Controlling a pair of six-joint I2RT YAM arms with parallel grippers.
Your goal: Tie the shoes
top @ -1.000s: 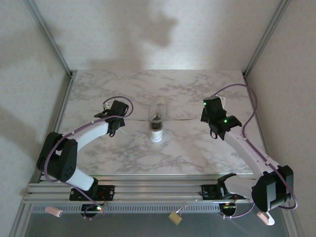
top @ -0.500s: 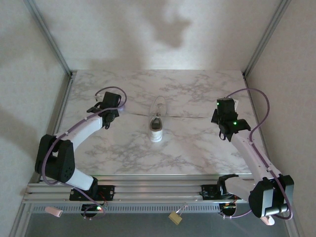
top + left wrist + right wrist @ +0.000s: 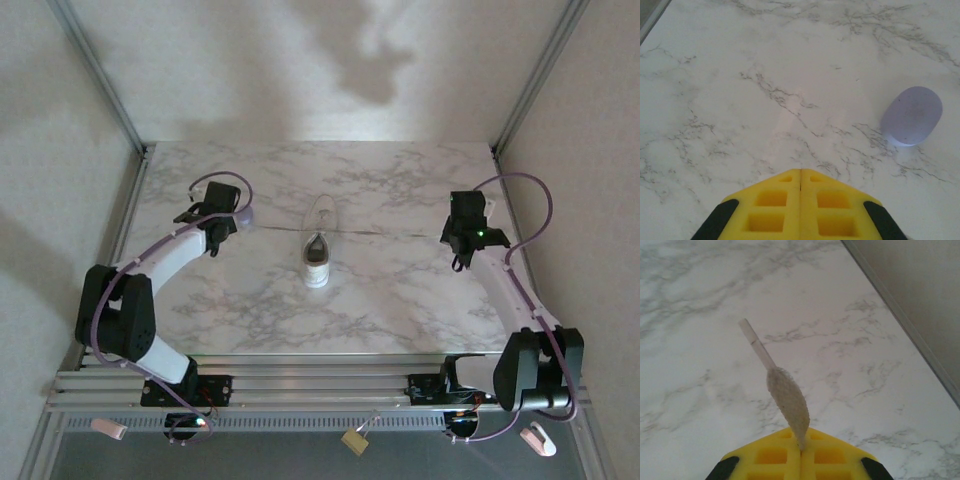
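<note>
**Marble table, shoe in the middle, both jaws closed**

White marble with grey veins covers the table (image 3: 400, 290), and it looks smooth and a little glossy. The shoe (image 3: 318, 250) lies in the centre of the top view, between the two arms. Its long axis runs from the top of the frame to the bottom, with the toe toward the top and the dark opening lower. The left gripper (image 3: 800, 172) is at the left of the shoe and the right gripper (image 3: 801, 432) is at the right. Both are well apart from it, and the left one looks slightly nearer.

The yellow pads of the right gripper are pressed together on the lace (image 3: 787, 402), a flat woven white band with a stiff clear tip (image 3: 752, 337). In the top view this lace (image 3: 390, 232) makes a thin, nearly straight line from the shoe to the right. The left pads are also closed, and I see nothing between them. The other lace (image 3: 275, 229) runs to the left, but I cannot tell if it is gripped. A round, matte purple disc (image 3: 912, 116) lies just beside the left gripper.

I judge that the next move must be to open both grippers.
</note>
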